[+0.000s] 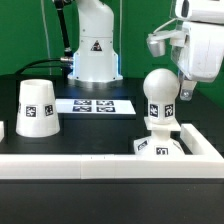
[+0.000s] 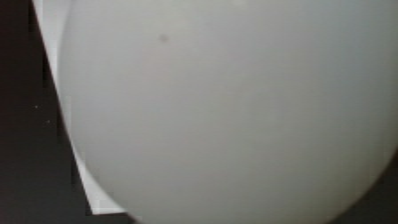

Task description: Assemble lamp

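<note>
The ball-shaped white bulb (image 1: 160,92) stands upright on the square stepped base (image 1: 160,147) at the exterior view's right, tags on its neck. The tapered shade (image 1: 35,108) stands apart on the table at the exterior view's left, wide end down. My gripper (image 1: 186,90) hangs from the upper right, close beside the bulb's right side, with one white finger (image 1: 187,87) showing next to it. The wrist view is almost filled by the bulb's smooth white surface (image 2: 214,110). My fingers are hidden there, so I cannot tell whether they are open or touch the bulb.
The marker board (image 1: 95,105) lies flat on the dark table in front of the arm's pedestal (image 1: 93,50). A white rail (image 1: 70,165) runs along the front, with another (image 1: 205,145) at the right beside the base.
</note>
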`<act>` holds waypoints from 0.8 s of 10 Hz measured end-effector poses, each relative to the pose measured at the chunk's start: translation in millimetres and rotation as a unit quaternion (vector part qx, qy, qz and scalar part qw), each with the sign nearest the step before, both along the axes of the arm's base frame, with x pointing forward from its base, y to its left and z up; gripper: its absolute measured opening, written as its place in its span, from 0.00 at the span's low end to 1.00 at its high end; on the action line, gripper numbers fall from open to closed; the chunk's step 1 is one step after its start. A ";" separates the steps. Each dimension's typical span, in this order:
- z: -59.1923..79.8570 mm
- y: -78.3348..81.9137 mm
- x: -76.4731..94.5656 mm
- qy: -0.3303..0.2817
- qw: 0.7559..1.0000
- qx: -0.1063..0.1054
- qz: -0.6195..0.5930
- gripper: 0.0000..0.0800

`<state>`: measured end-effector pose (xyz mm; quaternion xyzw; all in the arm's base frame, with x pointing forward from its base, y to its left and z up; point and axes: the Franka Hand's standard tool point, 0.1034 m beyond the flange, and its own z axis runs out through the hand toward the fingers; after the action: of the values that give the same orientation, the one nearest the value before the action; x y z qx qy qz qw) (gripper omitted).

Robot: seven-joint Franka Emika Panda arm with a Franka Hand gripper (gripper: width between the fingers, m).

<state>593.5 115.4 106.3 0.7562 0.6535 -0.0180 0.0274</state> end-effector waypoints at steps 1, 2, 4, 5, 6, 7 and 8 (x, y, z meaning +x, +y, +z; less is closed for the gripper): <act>-0.3 -0.3 -0.1 0.000 1.000 0.000 0.000 0.01; -0.5 -0.3 -0.1 0.000 1.000 0.000 0.000 0.01; -0.7 -0.5 -0.2 0.001 1.000 0.000 0.000 0.00; -0.7 -0.6 -0.2 0.001 1.000 0.000 0.000 0.00; -0.3 -2.1 0.3 0.001 1.000 -0.001 0.018 0.00; 1.3 -5.3 1.4 0.001 0.999 -0.001 0.040 0.10; 2.2 -6.4 1.4 0.001 0.999 -0.001 0.041 0.34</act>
<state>594.9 108.9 108.4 0.7284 0.6843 -0.0179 0.0281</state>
